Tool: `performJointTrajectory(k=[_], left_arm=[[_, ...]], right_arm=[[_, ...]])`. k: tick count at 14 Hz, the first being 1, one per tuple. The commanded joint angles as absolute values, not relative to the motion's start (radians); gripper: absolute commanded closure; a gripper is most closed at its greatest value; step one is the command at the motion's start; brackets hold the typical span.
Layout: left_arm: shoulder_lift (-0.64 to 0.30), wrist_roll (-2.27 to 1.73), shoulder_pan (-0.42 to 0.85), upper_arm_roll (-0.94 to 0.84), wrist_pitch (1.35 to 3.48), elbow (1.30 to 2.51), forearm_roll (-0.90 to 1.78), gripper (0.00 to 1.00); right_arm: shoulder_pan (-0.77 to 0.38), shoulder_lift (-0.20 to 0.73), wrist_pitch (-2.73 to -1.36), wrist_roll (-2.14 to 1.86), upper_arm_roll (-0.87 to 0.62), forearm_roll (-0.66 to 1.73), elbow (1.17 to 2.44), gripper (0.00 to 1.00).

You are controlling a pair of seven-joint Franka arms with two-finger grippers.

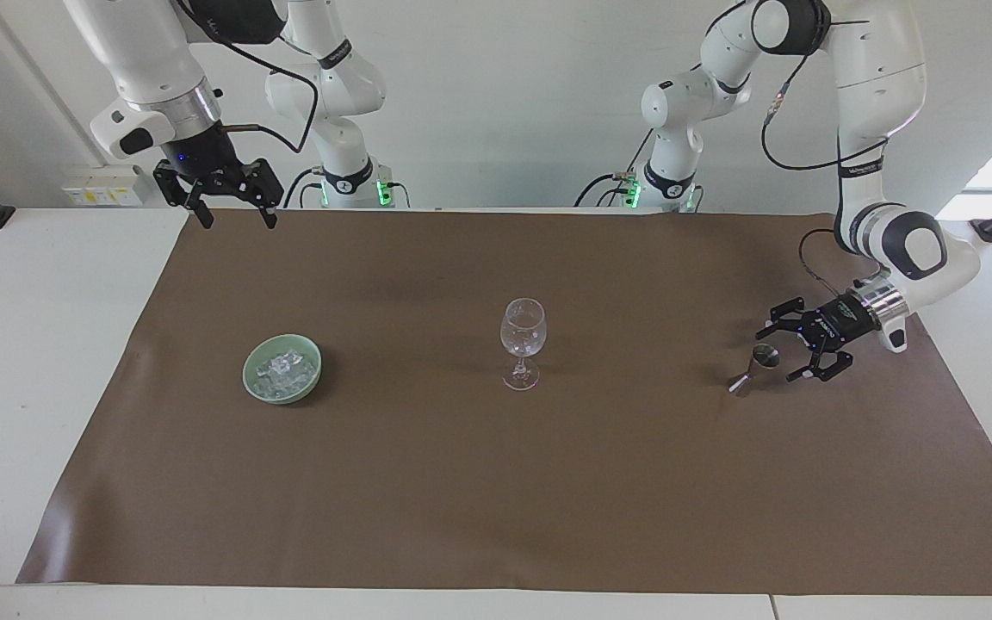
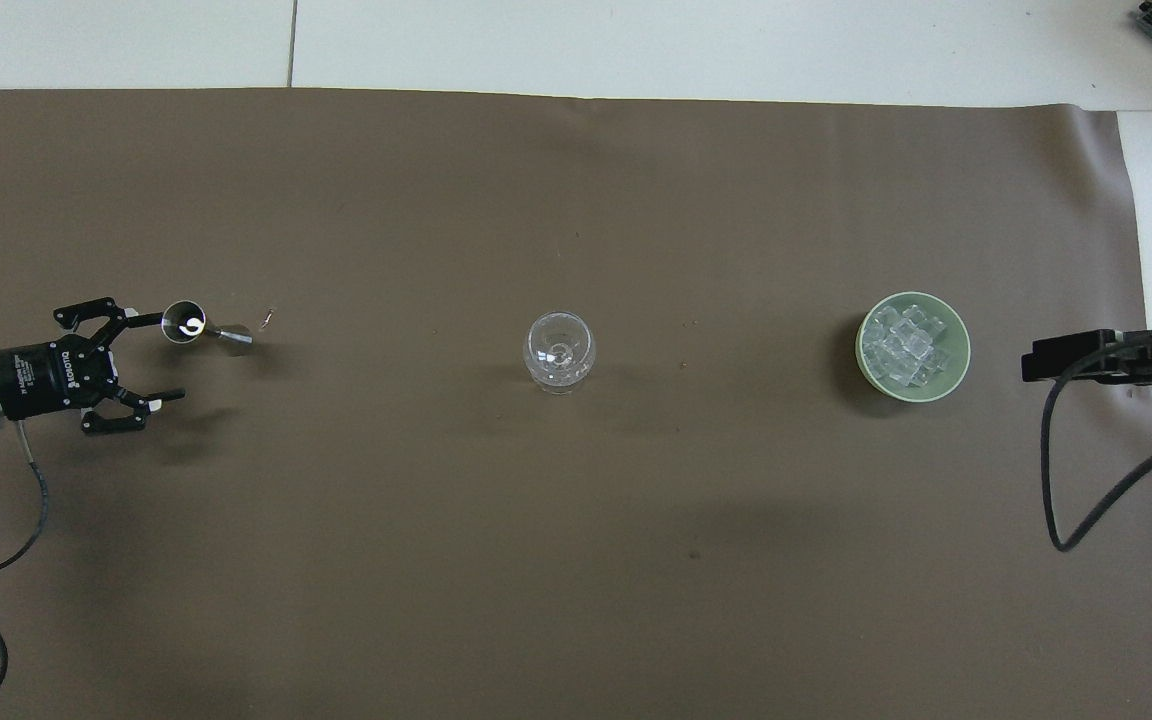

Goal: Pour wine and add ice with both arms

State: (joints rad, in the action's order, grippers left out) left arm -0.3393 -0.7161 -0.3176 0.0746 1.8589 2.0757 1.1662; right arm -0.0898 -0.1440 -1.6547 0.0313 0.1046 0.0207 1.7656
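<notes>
Now, at the left arm's end of the brown mat (image 2: 576, 560), the left gripper (image 2: 158, 357) (image 1: 778, 350) hangs low, jaws wide, just beside the small steel jigger (image 2: 204, 328) (image 1: 754, 365), gripping nothing. Mid-mat stands the clear stemmed wine glass (image 2: 559, 352) (image 1: 522, 340). Toward the right arm's end, the clear ice cubes (image 2: 902, 345) (image 1: 285, 368) lie in a pale green bowl (image 2: 954, 368) (image 1: 253, 362). Over the middle of that end of the mat, the right gripper (image 1: 234, 217) waits, jaws wide.

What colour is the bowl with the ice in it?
The bowl holding the ice is pale green, clearest in the overhead view.
</notes>
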Motion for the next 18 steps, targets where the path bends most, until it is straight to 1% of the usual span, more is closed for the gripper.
performJointTrajectory(k=[1,6,11,16,18], left_arm=[[-0.296,-0.689,-0.325,0.069,1.89,2.144,1.204,0.0],[-0.299,-0.649,-0.315,0.069,1.891,2.152,1.249,0.0],[-0.347,-0.581,-0.311,0.069,1.884,2.138,1.328,0.0],[-0.403,-0.571,-0.318,0.067,1.873,2.1,1.336,0.0],[-0.411,-0.569,-0.319,0.066,1.856,2.102,1.377,0.0]], right_arm=[[-0.092,-0.166,-1.66,0.028,0.104,0.012,1.789,0.0],[-0.092,-0.166,-1.66,0.028,0.104,0.012,1.789,0.0],[-0.092,-0.166,-1.66,0.028,0.104,0.012,1.789,0.0],[-0.092,-0.166,-1.66,0.028,0.104,0.012,1.789,0.0],[-0.092,-0.166,-1.66,0.028,0.104,0.012,1.789,0.0]])
